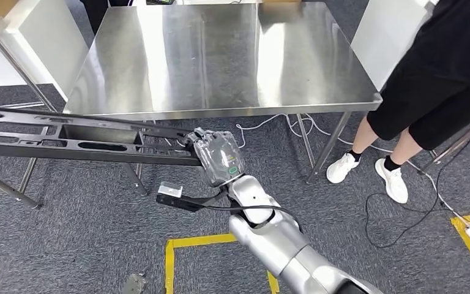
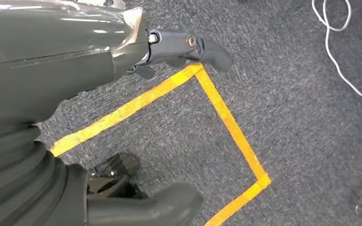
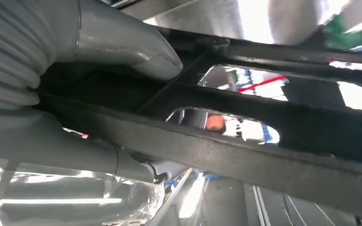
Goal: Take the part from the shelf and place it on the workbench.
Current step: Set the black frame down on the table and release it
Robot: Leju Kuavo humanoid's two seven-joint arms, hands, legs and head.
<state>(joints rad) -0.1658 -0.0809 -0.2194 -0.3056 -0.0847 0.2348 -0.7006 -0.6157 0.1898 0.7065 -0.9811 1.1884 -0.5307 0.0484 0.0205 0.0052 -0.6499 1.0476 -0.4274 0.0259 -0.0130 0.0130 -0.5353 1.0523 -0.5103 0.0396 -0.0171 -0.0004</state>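
right hand (image 1: 217, 154) is gripping one end of long black part (image 1: 67, 138) (rigid, likely heavy, overhanging), while left hand (image 2: 52, 94) is hanging open.

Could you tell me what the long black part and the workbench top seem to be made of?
The part looks like cast or moulded metal, possibly rigid plastic: matte black, with cut-out openings and ribs. The workbench top looks like brushed stainless steel: silvery, with streaky reflections. The right hand holds the part.
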